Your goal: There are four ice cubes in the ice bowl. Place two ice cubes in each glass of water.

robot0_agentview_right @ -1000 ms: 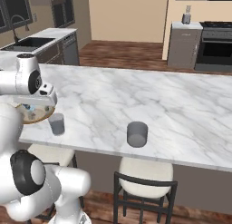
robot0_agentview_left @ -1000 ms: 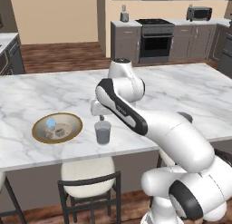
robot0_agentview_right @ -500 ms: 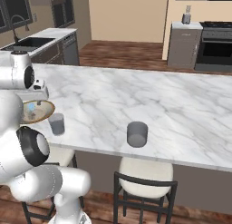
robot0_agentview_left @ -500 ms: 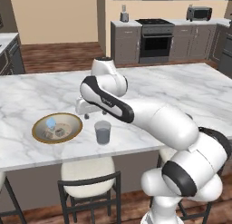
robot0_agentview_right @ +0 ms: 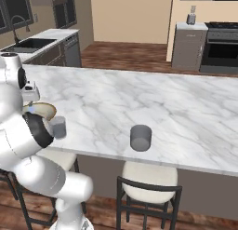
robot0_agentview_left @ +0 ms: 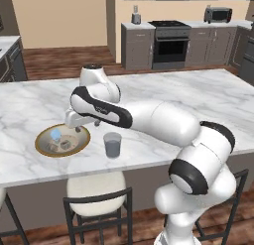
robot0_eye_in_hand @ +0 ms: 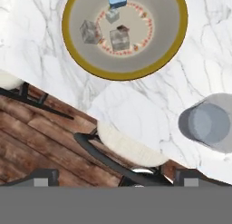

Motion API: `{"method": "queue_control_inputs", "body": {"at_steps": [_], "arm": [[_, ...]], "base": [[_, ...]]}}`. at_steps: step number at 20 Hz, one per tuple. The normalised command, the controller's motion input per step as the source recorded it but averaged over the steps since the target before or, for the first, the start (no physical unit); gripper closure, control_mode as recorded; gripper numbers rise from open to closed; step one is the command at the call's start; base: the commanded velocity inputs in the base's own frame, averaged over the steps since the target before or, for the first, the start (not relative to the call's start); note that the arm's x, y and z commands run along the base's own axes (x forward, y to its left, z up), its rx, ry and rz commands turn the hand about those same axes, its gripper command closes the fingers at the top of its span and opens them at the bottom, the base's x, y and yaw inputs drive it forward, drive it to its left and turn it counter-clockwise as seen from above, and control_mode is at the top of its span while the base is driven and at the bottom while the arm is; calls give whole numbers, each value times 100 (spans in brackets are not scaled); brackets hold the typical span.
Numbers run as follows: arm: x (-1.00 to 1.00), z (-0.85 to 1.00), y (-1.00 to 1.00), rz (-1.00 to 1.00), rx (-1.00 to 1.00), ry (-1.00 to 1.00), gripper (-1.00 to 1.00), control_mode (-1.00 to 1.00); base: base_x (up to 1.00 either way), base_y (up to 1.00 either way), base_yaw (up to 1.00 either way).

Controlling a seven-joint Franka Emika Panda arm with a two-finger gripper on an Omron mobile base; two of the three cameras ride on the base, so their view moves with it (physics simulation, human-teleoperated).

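The ice bowl [robot0_agentview_left: 41,135], gold-rimmed, sits near the counter's front left with several pale ice cubes [robot0_agentview_left: 55,135] inside. From the hand view the ice bowl [robot0_eye_in_hand: 81,60] lies at the top with several ice cubes [robot0_eye_in_hand: 119,39] grouped at its middle. One glass of water [robot0_agentview_left: 112,144] stands just right of the bowl and shows at the right of the hand view as a glass [robot0_eye_in_hand: 210,123]. A darker second glass [robot0_agentview_right: 140,137] stands further along, right of the near glass [robot0_agentview_right: 58,126]. My gripper [robot0_agentview_left: 82,128] hangs open and empty above the bowl's right rim, its fingertips [robot0_eye_in_hand: 41,177] wide apart.
The marble island [robot0_agentview_left: 198,97] ends close in front of the bowl and glass. Stools [robot0_agentview_left: 96,187] stand under that edge, another stool [robot0_agentview_right: 148,174] below the darker glass. My own arm [robot0_agentview_left: 149,117] arches across above the glass.
The arm has swung left, carrying the open hand from above the near glass to over the bowl's right rim. Bowl, cubes and glasses have stayed put.
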Motion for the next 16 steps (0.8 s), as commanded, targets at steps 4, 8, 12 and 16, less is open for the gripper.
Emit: {"method": "queue_control_inputs", "body": {"at_steps": [4, 8, 12, 16], "arm": [[32, -34, 42, 7, -2, -4, -100, -100], [33, -28, 46, 4, -1, 0, -100, -100], [40, -31, 34, 0, -1, 0, -100, -100], [46, -27, 17, 0, 0, 0, -100, -100]], "base": [[0, 0, 0], [0, 0, 0], [0, 0, 0], [0, 0, 0]]}}
